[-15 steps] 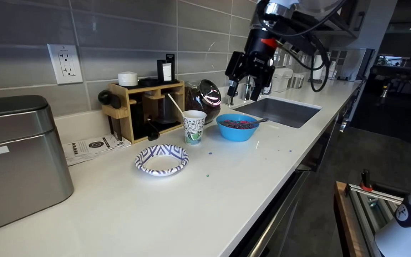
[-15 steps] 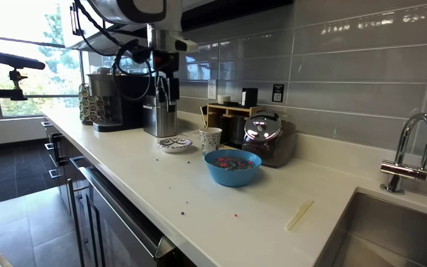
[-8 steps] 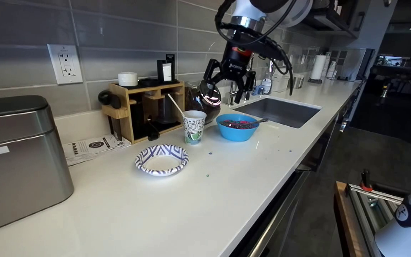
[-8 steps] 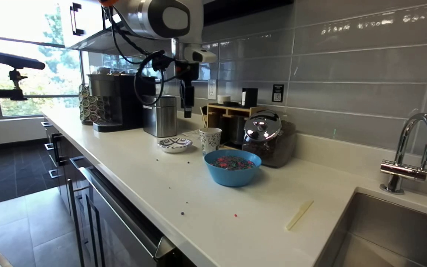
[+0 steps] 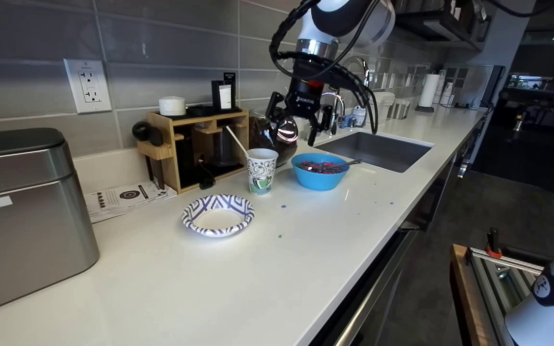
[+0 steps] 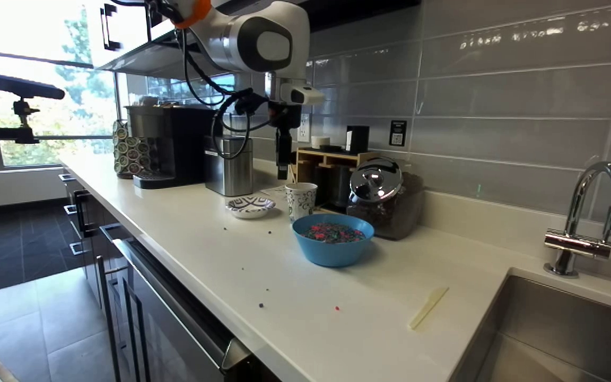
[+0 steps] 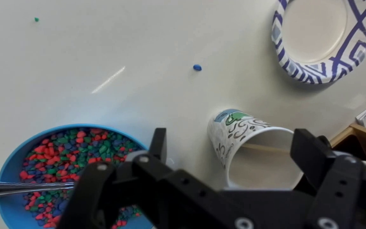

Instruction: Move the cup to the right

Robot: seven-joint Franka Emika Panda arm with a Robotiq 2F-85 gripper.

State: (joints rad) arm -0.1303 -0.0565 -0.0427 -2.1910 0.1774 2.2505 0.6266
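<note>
The cup (image 5: 261, 173) is white and tapered with a dark swirl and green-blue pattern, and stands upright on the counter with a thin stick in it. It also shows in an exterior view (image 6: 301, 201), partly behind the blue bowl, and in the wrist view (image 7: 226, 136) between the fingers. My gripper (image 5: 292, 137) is open and empty, above the level of the cup's rim. In the wrist view (image 7: 230, 138) one finger overlaps the cup's rim, and the other is over the gap between cup and bowl. It also shows edge-on in an exterior view (image 6: 282, 172).
A blue bowl (image 5: 319, 180) of coloured bits with a spoon stands close beside the cup. A patterned dish (image 5: 218, 228) is on the cup's other side. A wooden organizer (image 5: 176, 154) and glass jar (image 6: 385, 201) stand behind. A sink (image 5: 378, 149) lies beyond the bowl.
My arm has moved over the counter toward the cup and the gripper has come lower. The fingers stay open. The cup, bowl and dish have not moved.
</note>
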